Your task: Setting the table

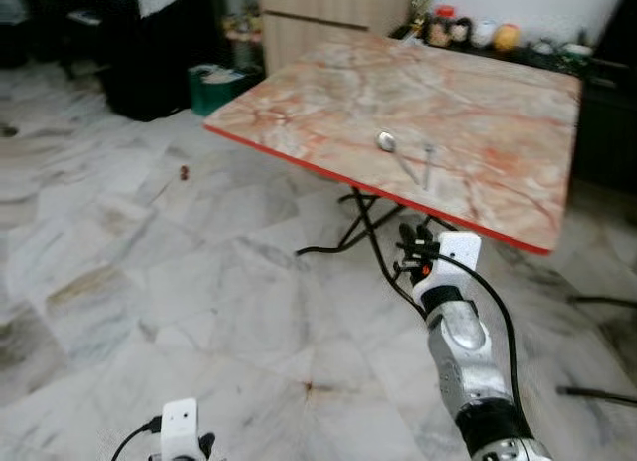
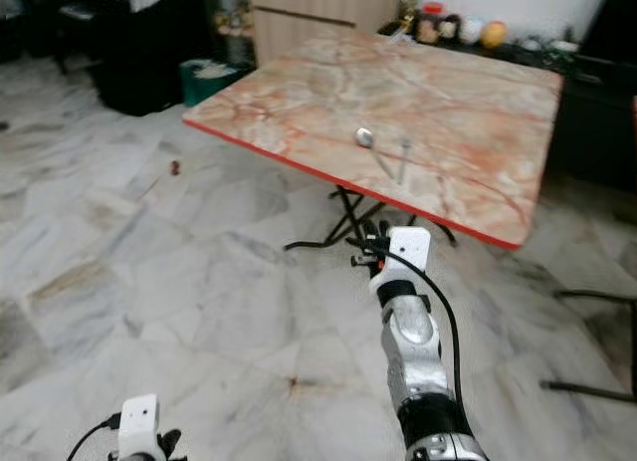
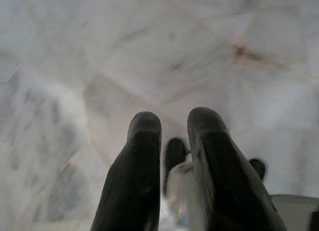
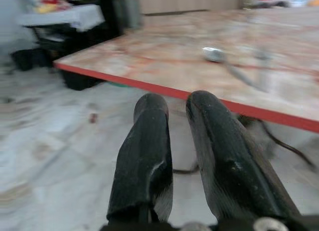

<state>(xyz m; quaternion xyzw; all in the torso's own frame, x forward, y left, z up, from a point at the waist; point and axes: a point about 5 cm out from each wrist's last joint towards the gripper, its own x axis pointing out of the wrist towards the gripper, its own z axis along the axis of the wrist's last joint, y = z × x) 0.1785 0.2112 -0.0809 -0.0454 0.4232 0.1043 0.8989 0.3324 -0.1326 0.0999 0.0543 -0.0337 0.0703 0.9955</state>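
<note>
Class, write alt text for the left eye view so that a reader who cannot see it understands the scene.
A silver spoon and a slim silver utensil lie side by side on a pink marble-patterned folding table with a red edge. The right gripper is raised just below the table's near edge, above a pale marble floor.

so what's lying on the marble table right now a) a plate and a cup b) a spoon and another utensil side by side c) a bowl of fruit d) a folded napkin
b: a spoon and a second slim utensil lie close together near the table edge facing the robot, with the right gripper held below that edge.
</note>
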